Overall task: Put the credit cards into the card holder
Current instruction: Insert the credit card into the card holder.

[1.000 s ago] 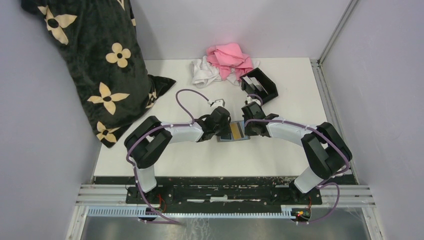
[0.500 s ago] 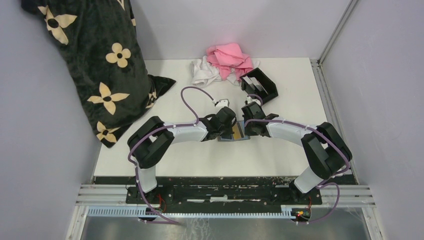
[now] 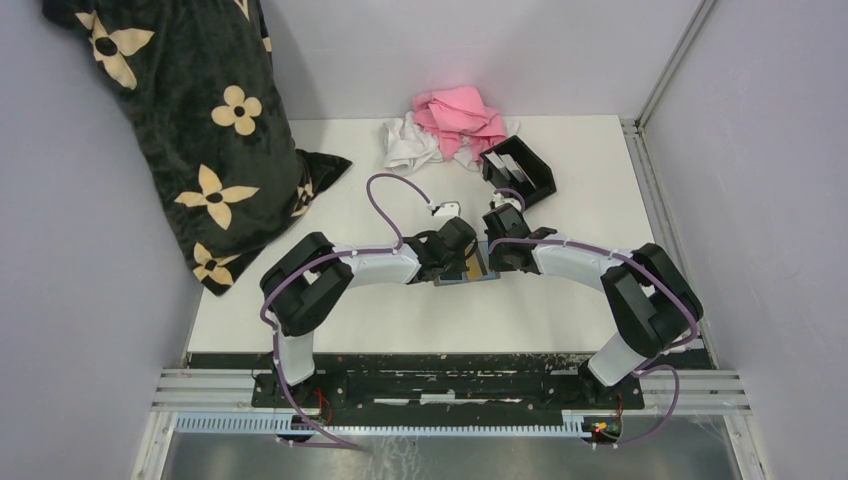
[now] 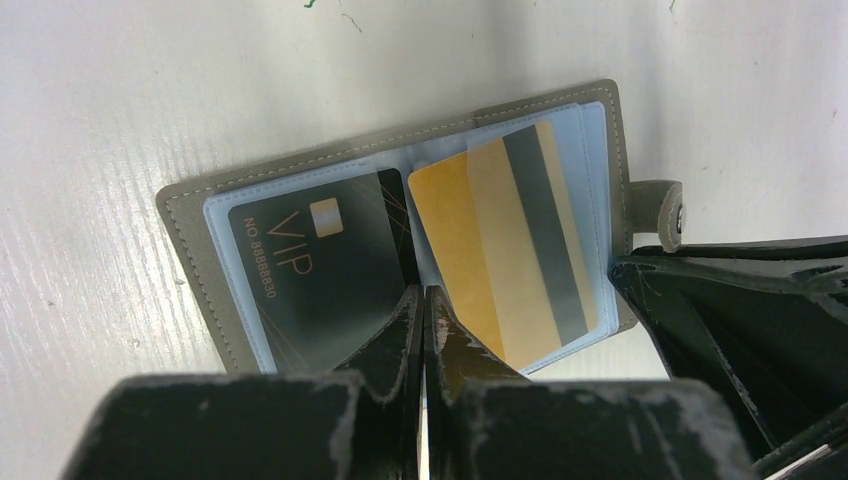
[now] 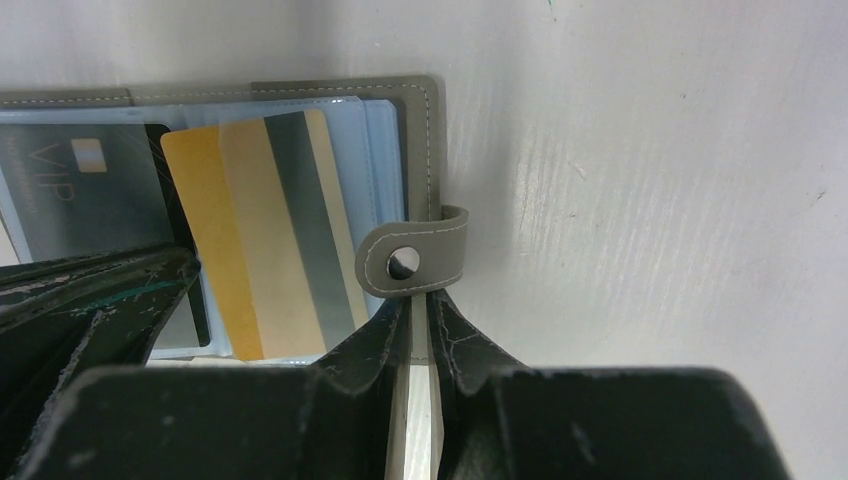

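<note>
1. Left wrist view is showing the left gripper [image 4: 422,312] with its two black fingers [image 4: 392,335] pressing flat against each other and gripping nothing. Their tips are sitting over the centre fold of an open, flat grey folding wallet [image 4: 190,215] lined with clear bluish sleeves.
2. Ahead and to the left of those fingertips, a dark grey rectangular VIP card [image 4: 310,268] is lying in the wallet's left sleeve. Ahead and to the right, a thin orange credit card [image 4: 495,250] with a dark stripe is lying slightly tilted on the right-hand sleeves.
3. Right wrist view is showing the right gripper [image 5: 412,305] with its fingers [image 5: 455,340] standing only a narrow slit apart. A small grey strap-shaped snap tab [image 5: 408,262] with a metal stud is meeting their tips directly ahead, and I cannot tell whether they are pinching it. The orange card is lying ahead and to the left of these fingers.
4. Top external view is showing both grippers facing each other tip to tip over the wallet on the flat white table [image 3: 400,320].
5. Beyond the right fingers, apart from the wallet, a small rigid black plastic open-topped card holder [image 3: 541,180] is sitting at an angle, with thin white cards [image 3: 505,163] standing inside it.
6. Farther beyond the fingers, a crumpled pink cloth [image 3: 458,112] and a crumpled white cloth [image 3: 405,145] are lying together just beside the card holder. Far to the left of the left fingers, a black plush blanket [image 3: 190,120] with beige flowers is hanging down onto the table.
</note>
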